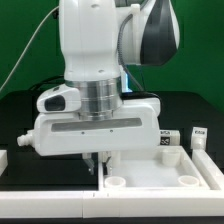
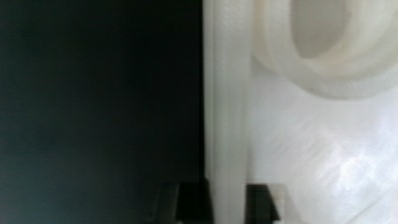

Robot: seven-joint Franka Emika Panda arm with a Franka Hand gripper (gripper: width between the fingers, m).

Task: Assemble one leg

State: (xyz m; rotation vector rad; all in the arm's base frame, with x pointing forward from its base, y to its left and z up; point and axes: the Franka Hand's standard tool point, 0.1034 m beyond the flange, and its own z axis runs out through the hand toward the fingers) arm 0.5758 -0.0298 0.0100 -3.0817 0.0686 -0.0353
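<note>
The large white tray-shaped part (image 1: pixel 150 172) lies at the front on the exterior view's right, with round sockets in its corners. My gripper (image 1: pixel 97 160) points straight down at its near-left edge. In the wrist view my gripper (image 2: pixel 226 203) has one dark finger (image 2: pixel 191 203) on each side of the part's thin upright wall (image 2: pixel 226 120), which fills the gap between them. One round socket (image 2: pixel 329 40) shows beyond. Two small white tagged legs (image 1: pixel 168 141) (image 1: pixel 198 137) stand behind the tray-shaped part, apart from the gripper.
A white rail (image 1: pixel 50 192) runs along the front of the black table, with a white block (image 1: pixel 3 160) at the exterior view's left edge. The arm's wide white hand (image 1: pixel 95 130) hides the table's middle.
</note>
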